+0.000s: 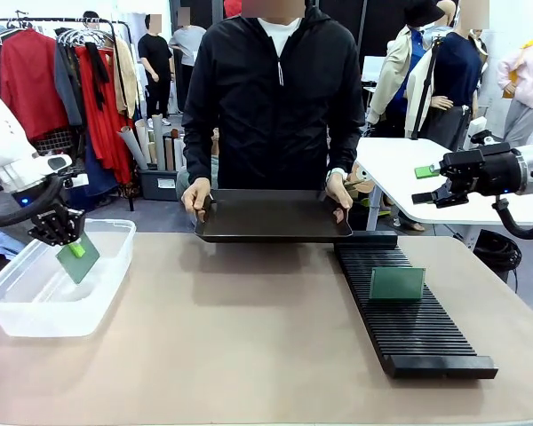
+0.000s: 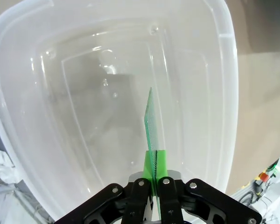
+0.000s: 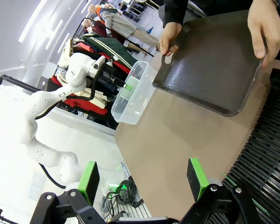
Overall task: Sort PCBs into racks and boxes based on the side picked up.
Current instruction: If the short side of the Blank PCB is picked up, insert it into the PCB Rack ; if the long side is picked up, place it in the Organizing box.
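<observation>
My left gripper (image 1: 68, 238) is shut on a green PCB (image 1: 78, 259), which hangs tilted inside the clear box (image 1: 44, 315) at the table's left. In the left wrist view that PCB (image 2: 151, 125) stands edge-on between the green pads of the gripper (image 2: 155, 176), above the box floor (image 2: 60, 93). A second PCB (image 1: 397, 284) stands upright in the black slotted rack (image 1: 417, 333) on the right. My right gripper (image 1: 424, 185) hovers open and empty off the table's right side, well above the rack. In the right wrist view its fingers (image 3: 142, 179) spread wide beside the rack (image 3: 270, 149).
Across the table a person holds a smooth black tray (image 1: 274, 216) by both ends, one hand (image 1: 195, 197) at each side, just above the far table edge. The tray (image 3: 214, 60) and the box (image 3: 133, 93) show in the right wrist view. Bare brown tabletop (image 1: 240, 328) lies between box and rack.
</observation>
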`<state>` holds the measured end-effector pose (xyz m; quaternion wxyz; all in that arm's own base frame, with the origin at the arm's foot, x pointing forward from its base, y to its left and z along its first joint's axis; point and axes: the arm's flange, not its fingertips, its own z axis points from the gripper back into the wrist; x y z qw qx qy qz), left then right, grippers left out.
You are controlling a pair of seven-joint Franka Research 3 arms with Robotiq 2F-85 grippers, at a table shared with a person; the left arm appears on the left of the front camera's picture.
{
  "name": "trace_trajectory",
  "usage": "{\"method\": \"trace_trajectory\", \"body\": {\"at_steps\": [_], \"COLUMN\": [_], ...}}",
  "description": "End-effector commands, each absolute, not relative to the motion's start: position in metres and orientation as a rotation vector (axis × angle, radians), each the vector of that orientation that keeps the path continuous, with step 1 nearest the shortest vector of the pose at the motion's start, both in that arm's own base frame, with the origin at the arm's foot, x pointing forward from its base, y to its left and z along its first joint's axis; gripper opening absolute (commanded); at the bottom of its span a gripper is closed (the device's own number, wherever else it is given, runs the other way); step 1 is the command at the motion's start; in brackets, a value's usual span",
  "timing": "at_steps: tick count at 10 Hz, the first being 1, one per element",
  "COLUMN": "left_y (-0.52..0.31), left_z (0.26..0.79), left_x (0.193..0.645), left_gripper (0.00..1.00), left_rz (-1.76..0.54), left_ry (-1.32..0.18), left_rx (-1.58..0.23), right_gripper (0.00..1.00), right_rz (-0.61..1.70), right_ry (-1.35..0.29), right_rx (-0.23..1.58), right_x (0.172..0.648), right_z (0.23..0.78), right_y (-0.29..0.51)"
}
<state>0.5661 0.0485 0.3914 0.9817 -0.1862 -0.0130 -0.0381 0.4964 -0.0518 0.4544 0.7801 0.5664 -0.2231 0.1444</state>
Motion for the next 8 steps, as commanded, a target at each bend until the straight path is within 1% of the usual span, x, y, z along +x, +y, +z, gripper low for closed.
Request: {"method": "trace_trajectory", "body": {"at_steps": [1,5,6,7,8], "left_y": [0.0531,0.0544,0.0550,0.0554,0.0564], "left_z": [0.3860,0.3779,0.3795,0.3813,0.3867], "left_x": [0.5665,0.5701,0.5696,0.5688,0.5659], "left_gripper": [0.05,0.39,0.53,0.69,0.88], "left_rz": [-0.091,-0.087,-0.087,-0.084,-0.074], "left_ry": [-0.054,-0.043,-0.044,-0.044,-0.042], "left_rx": [-0.411,-0.420,-0.416,-0.414,-0.395], "right_gripper": [1.00,1.00,1.00,1.00,1.00], "right_rz": [0.314,0.314,0.314,0.314,0.314], "right_ry": [-0.485,-0.485,-0.485,-0.485,-0.485], "right_rx": [1.224,1.224,1.224,1.224,1.224], "right_x": [0.4963,0.4963,0.4963,0.4963,0.4963], "right_z": [0.4562,0.4562,0.4562,0.4562,0.4562], "right_y": [-0.0513,-0.0513,-0.0513,-0.0513,-0.0513]}}
